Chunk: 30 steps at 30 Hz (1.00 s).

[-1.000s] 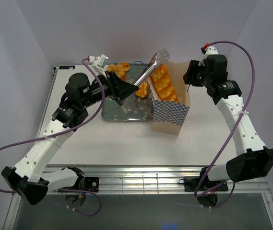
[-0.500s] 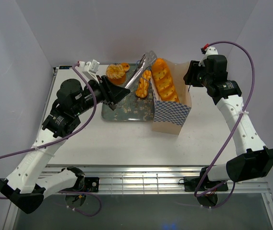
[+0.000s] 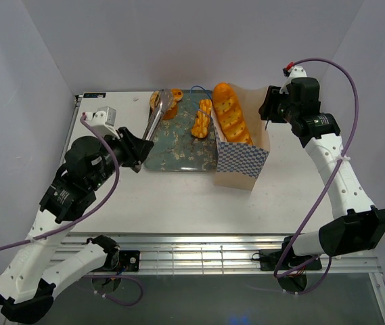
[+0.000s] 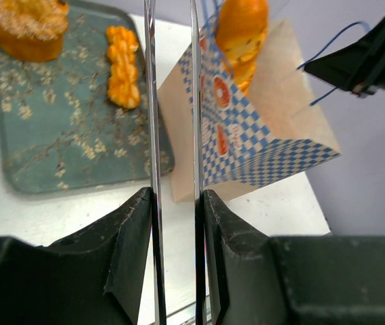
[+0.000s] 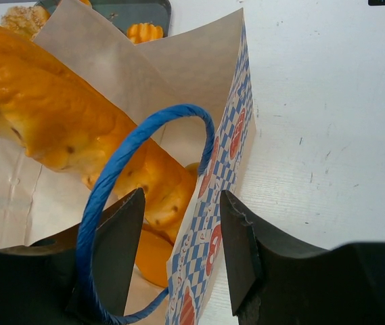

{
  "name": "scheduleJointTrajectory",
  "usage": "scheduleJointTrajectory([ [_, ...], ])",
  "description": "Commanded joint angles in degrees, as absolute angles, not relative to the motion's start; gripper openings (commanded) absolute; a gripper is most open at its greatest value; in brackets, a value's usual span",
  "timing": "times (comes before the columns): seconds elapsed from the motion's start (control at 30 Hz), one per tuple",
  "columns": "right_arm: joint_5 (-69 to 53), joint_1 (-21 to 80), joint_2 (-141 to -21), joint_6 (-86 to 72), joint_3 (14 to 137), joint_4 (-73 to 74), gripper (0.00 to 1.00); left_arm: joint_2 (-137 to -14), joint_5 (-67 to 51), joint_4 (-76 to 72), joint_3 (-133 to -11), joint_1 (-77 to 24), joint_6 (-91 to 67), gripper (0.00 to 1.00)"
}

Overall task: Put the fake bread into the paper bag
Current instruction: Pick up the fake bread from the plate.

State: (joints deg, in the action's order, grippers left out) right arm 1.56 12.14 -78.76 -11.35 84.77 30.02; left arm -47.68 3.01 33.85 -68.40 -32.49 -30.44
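Left claw (image 4: 176,198) with metal tongs (image 3: 157,118), rearward

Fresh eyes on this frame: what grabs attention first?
The long glossy baguette stands out of the checkered paper bag, just right of the grey tray. Next comes the left claw, clamped on metal tongs that reach over the tray, where a twisted stick and a frosted cupcake lie apart.
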Motion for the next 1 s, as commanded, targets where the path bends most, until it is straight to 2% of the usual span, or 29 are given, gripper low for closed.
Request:
scheduleJointTrajectory([
  [0.0,2.3,12.4,-79.1,-10.5,87.5,29.1,0.54,-47.4,6.3,36.7,-65.2,-32.8,-30.3,0.44],
  [0.27,2.4,12.4,-79.0,-10.4,88.3,29.5,0.54,-54.9,2.0,28.3,-60.7,-32.3,-28.8,0.45],
  [0.43,2.5,12.5,-78.7,-10.5,88.4,29.8,0.54,-65.0,-8.9,18.7,-59.4,-27.2,-29.2,0.45],
  [0.8,3.4,12.4,-79.3,-10.3,88.8,30.2,0.54,-81.1,-21.8,4.7,-59.2,-19.7,-31.0,0.43],
  [0.97,3.6,12.4,-80.0,-10.2,88.8,30.1,0.54,-86.2,-26.6,0.4,-60.6,-18.0,-32.2,0.49],
])
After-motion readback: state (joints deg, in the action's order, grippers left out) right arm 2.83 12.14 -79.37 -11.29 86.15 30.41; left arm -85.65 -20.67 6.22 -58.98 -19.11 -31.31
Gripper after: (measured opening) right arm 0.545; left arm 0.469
